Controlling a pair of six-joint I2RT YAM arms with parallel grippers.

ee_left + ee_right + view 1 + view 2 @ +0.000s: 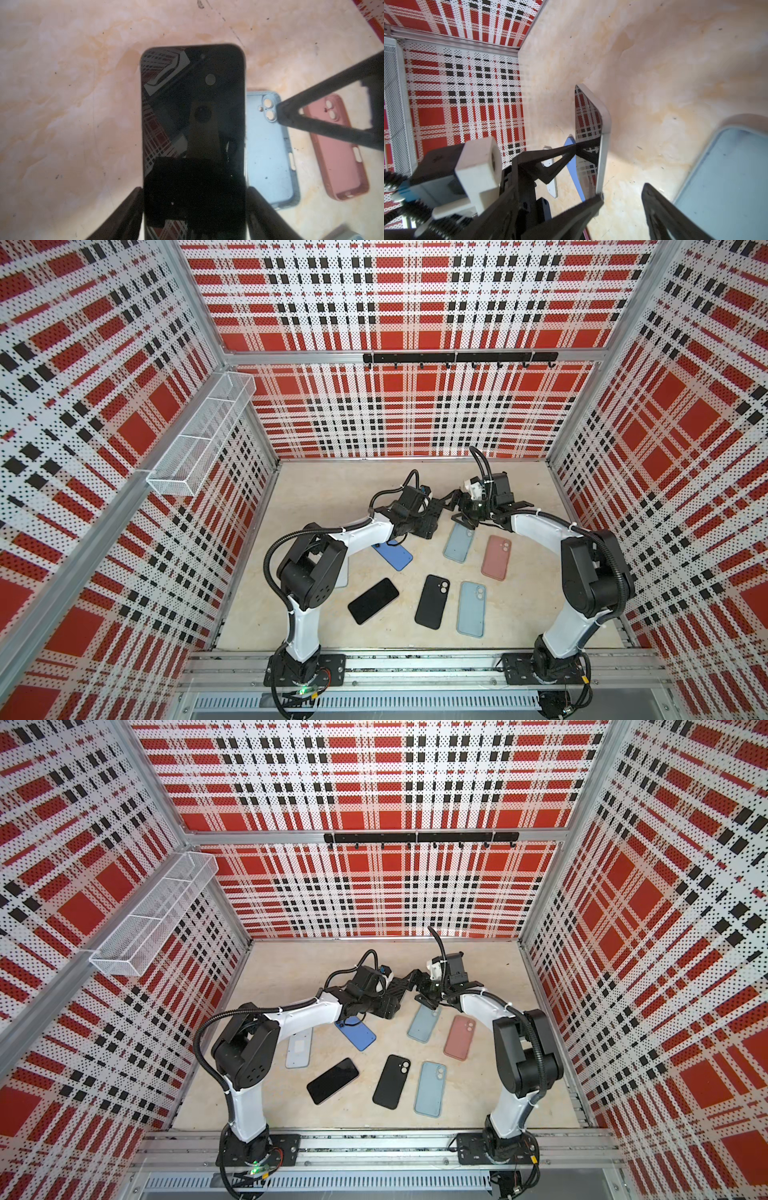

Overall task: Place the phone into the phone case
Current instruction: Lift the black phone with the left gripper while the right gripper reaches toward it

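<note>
**Left wrist view.** Item: phone point(193, 116), dark glass face towards the camera, pale metal band round the edge.

**Location:** lifted clear of the counter point(72, 104), just beside the pale blue case point(270, 158), on the side away from the pink case point(340, 149). It lies roughly parallel to the pale blue case. Its earpiece end points the same way as that case's lens cut-outs.

**Holder:** left hand point(195, 193), clamped across the phone's two long edges near the charging end, one finger on each edge. The right wrist view shows the same hold with the phone nearly edge-on.

**Second holder:** right hand point(620, 197), jaws spread wide and empty, held up beside the phone, one finger over the pale blue case's lens end. That fingertip is out to the side of the phone's earpiece half, clear of it.

**Handling, phone (judged):**
- Rigid slab that will not flex, with some weight for its thinness.
- Glass faces are slick and breakable; the metal band gives the surer purchase.
- Take hold on the long edges, as now, leaving the far end free to enter the case first.

**Handling, pale blue case (judged):**
- Lies open side up; looks soft, rubbery and light.
- Likely to skid or buckle on the counter when pressed.
- Pin one rim or corner with the free hand and keep the fingers out of the cavity.

**Also on the counter:** a black case point(432, 601), on the arm-base side of the pale blue case.
</note>
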